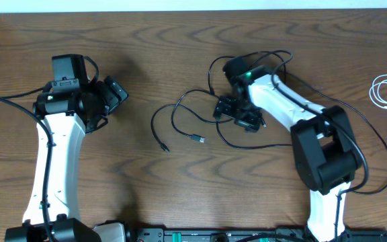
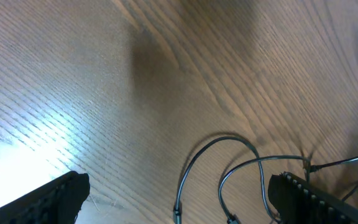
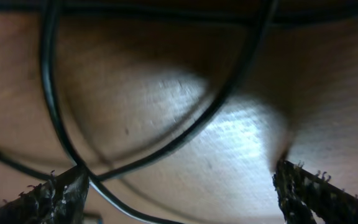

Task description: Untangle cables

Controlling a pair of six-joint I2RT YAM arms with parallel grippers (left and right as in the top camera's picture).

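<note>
We see the black cables (image 3: 45,62) only as thick, blurred strands in the right wrist view, crossing just ahead of the right gripper (image 3: 182,180), whose jaws stand wide apart and clamp nothing. From overhead that gripper hides the middle of the tangle, and we cannot sort cable from arm wiring there. Two loose ends trail leftward and toward the table's near edge, each ending in a small plug (image 1: 199,139). The left gripper (image 2: 179,186) is likewise released, over bare wooden table (image 1: 180,40). Its view cuts off two cable arcs at the bottom edge. The white cord (image 1: 374,91) lies coiled by itself at the far right, well apart from the tangle.
</note>
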